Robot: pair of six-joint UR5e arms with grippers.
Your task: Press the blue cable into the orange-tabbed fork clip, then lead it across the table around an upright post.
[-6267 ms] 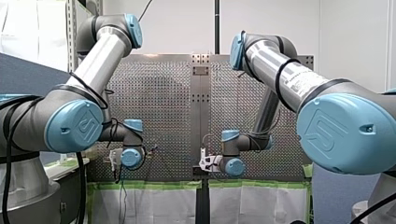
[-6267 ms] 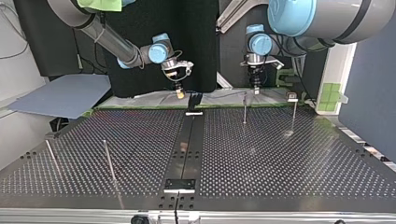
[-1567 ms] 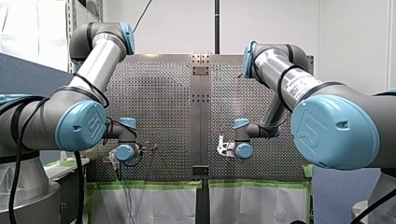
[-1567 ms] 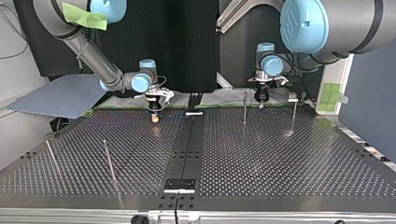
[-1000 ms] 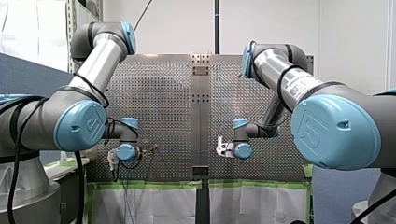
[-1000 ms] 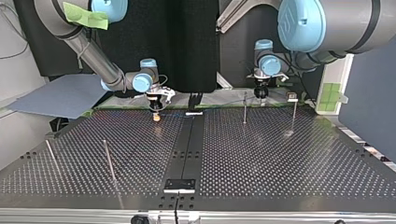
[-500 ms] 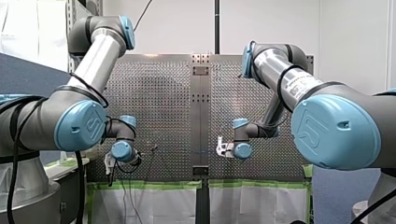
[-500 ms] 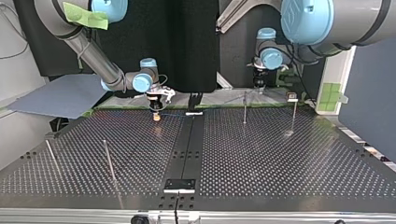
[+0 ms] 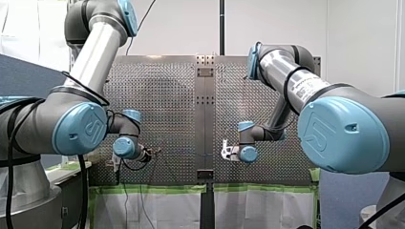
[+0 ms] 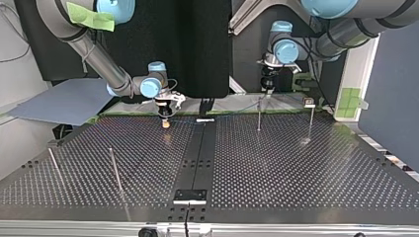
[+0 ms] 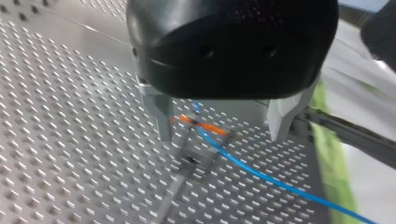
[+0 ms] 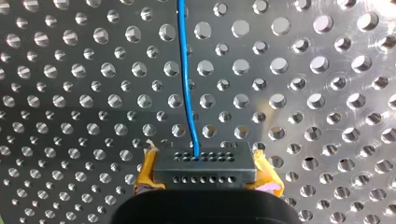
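Since half a second before, my left gripper (image 10: 269, 85) had lifted off the far edge of the table (image 10: 296, 173) and now hung higher, at about one o'clock in the top view. My right gripper (image 10: 166, 121) had kept its place at eleven o'clock.

Starting from that view's left, the right gripper's yellow pads (image 12: 265, 171) were clenched on the blue cable (image 12: 187, 93), which ran straight out ahead of them over the holes. I judged that this hold kept the line taut, ready to be led off toward a post (image 10: 114, 169) (two stood at about eight o'clock, untouched).

Further right, the cable crossed the orange-tabbed clip (image 11: 201, 125) and trailed away beyond it. It looked seated in the fork, though I could not tell how deep. The left gripper's metal fingers (image 11: 162, 117) stood released and wide apart above the clip. The cable passed below and between them, touching neither. Probably the pressing was done and the arm was clearing out of the way.
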